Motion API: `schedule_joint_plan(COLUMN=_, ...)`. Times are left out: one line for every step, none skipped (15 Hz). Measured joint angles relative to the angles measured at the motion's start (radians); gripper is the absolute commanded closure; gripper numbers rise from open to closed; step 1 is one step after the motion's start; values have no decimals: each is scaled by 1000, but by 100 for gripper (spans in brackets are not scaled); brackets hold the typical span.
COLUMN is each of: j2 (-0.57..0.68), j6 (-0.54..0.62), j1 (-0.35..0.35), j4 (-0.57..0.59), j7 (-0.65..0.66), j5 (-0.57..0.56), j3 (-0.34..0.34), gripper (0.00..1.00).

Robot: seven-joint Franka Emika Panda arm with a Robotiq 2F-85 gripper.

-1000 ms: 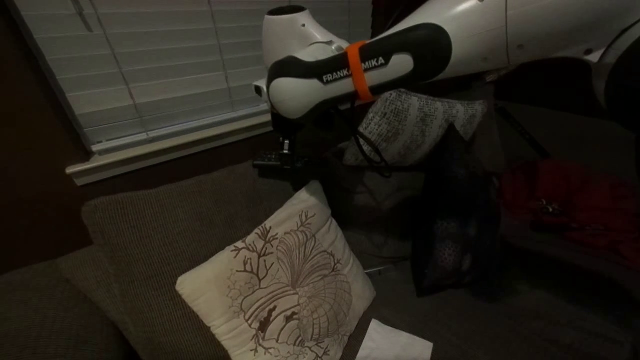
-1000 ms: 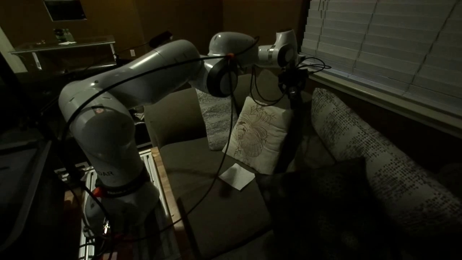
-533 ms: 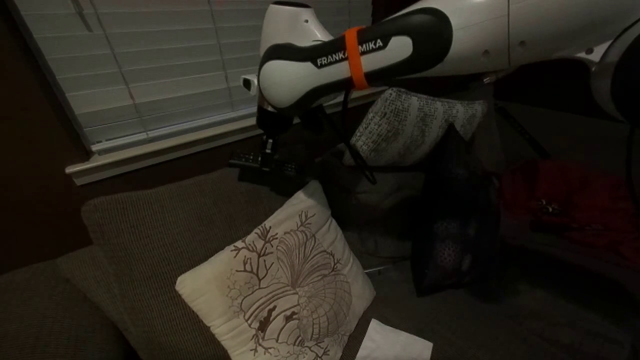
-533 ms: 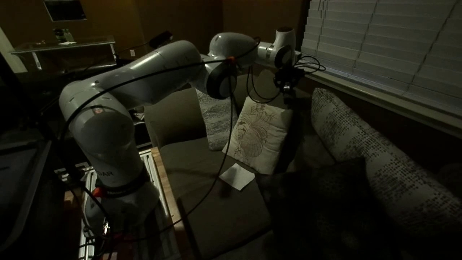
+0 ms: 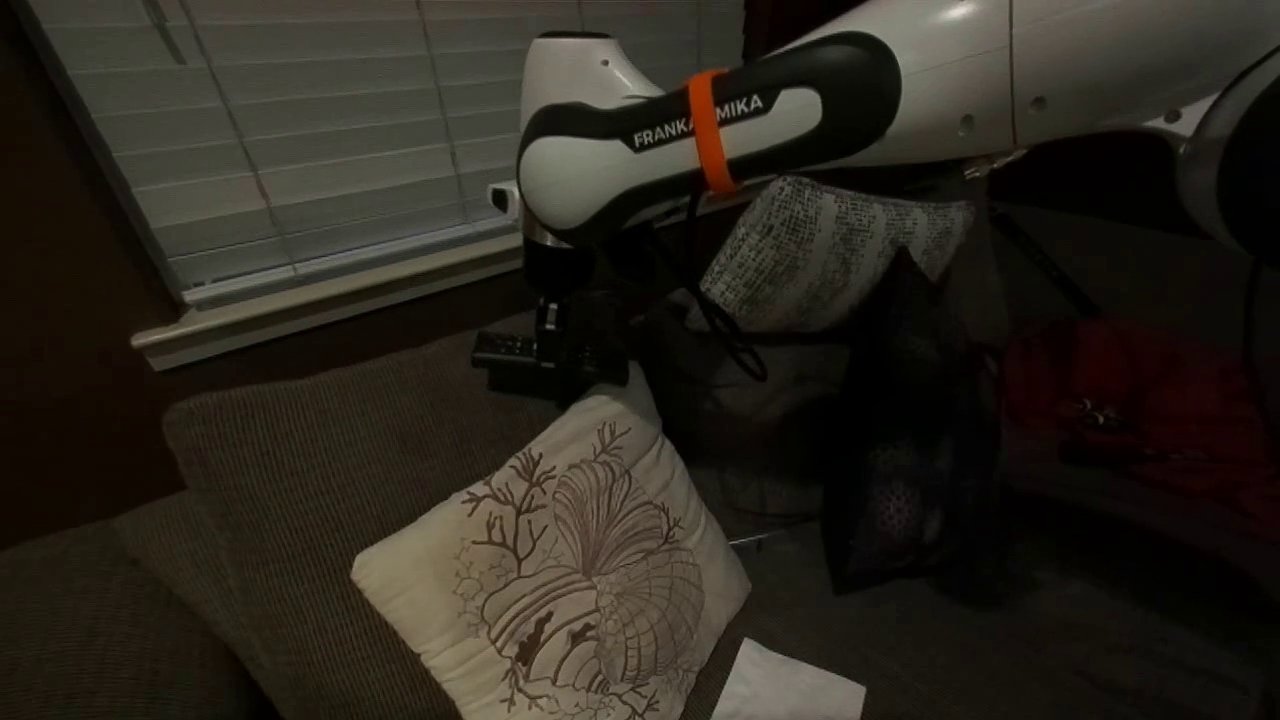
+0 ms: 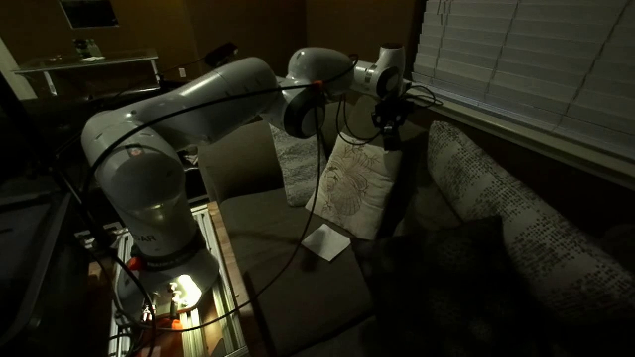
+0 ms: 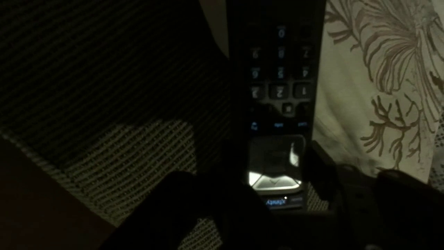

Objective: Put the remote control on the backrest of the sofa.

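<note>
Wrist view, gripper pinching black remote control, sofa backrest beneath (contact unclear)

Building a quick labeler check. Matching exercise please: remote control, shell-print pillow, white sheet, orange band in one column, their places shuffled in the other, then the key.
Things
1. remote control
2. shell-print pillow
3. white sheet
4. orange band

Places
A. lying on the sofa seat
B. wrapped around the robot arm
C. leaning against the backrest
D. held in the gripper

Right pairs
1-D
2-C
3-A
4-B
</note>
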Motion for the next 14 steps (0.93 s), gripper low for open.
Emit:
schedule_joint_plan(j2=3, j6=1, j1=0, j4=0, j7=0, j5=-2, j3=-3, gripper=72)
schedule_joint_plan(j2=6, j6=4, j1=1, j4=0, j7=0, j5=-4, j3=-8, gripper=72)
schedule_joint_plan(j2=8, j6=10, j1=2, j4=0, j7=0, j5=-8, j3=-15, gripper=72)
schedule_joint_plan(j2=15, j6=12, j1=4, j4=6, j7=0, j5=-11, j3=-25, gripper=72)
schedule_joint_plan(j2=26, j6=12, j1=7, j4=20, j7=0, j5=-14, j3=-35, gripper=72)
schedule_joint_plan(j2=38, j6=12, j1=9, j4=34, j7=0, j5=-17, j3=-43, gripper=72)
schedule_joint_plan(j2=50, j6=13, j1=11, j4=47, j7=-1, j5=-19, j3=-50, gripper=72)
schedule_joint_plan(j2=62, j6=14, j1=12, j4=60, j7=-4, j5=-20, j3=-53, gripper=72)
schedule_joint_plan(j2=71, j6=19, j1=13, j4=68, j7=-8, j5=-20, j3=-55, gripper=72)
schedule_joint_plan(j2=75, j6=33, j1=13, j4=66, j7=-13, j5=-20, j3=-57, gripper=22)
schedule_joint_plan(j2=76, j6=46, j1=13, j4=63, j7=-20, j5=-20, j3=-58, gripper=21)
schedule_joint_plan(j2=77, j6=50, j1=13, j4=63, j7=-27, j5=-20, j3=-59, gripper=15)
schedule_joint_plan(j2=77, j6=52, j1=14, j4=63, j7=-37, j5=-20, j3=-59, gripper=8)
schedule_joint_plan(j2=77, j6=54, j1=14, j4=65, j7=-47, j5=-20, j3=-59, gripper=2)
